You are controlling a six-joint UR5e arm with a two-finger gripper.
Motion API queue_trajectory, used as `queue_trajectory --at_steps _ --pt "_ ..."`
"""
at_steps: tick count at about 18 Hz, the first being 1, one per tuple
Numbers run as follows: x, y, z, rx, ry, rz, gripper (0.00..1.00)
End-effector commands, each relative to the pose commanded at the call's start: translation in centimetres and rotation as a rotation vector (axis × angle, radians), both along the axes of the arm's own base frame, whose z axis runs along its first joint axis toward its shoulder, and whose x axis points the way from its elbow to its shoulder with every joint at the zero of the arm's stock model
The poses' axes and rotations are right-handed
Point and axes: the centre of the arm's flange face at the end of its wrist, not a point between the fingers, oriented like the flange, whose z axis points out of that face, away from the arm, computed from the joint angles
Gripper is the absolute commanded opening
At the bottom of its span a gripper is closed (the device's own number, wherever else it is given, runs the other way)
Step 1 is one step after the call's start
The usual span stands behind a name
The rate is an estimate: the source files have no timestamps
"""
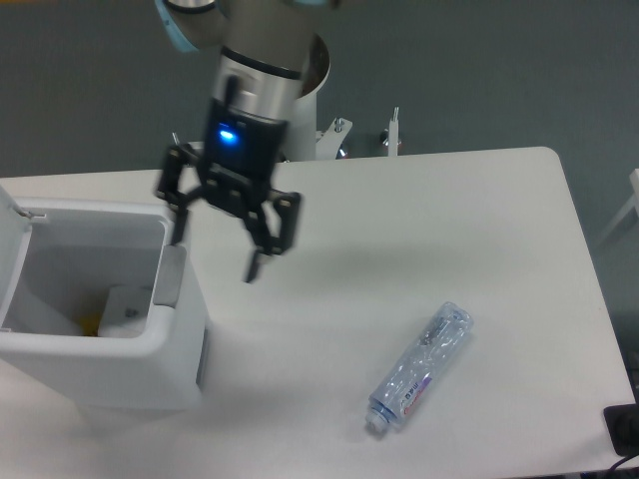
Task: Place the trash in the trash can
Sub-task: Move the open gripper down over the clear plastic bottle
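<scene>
The white trash can (160, 364) stands at the left front of the table with its lid swung open. A white pouch (127, 309) lies inside it at the bottom. The clear plastic bottle (420, 367) with a blue-purple label lies on its side on the table at the right front. My gripper (218, 255) hangs open above the table just right of the can's rim, with nothing between its fingers. It is well left of and behind the bottle.
The arm's white base column (283, 120) rises behind the table's back edge, with small metal brackets (391, 135) beside it. Something yellow (90, 324) shows deep in the can. A dark object (623, 427) sits at the far right bottom corner.
</scene>
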Motion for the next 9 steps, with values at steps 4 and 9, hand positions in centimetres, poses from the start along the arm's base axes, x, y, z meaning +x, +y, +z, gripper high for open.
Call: queue_trajectory --at_steps 4,9 --pt "-3.8 0.6 -3.5 -0.037 -0.035 0.027 1.0" --pt "-6.6 1.4 -10.0 -0.128 -0.041 -0.011 1.0"
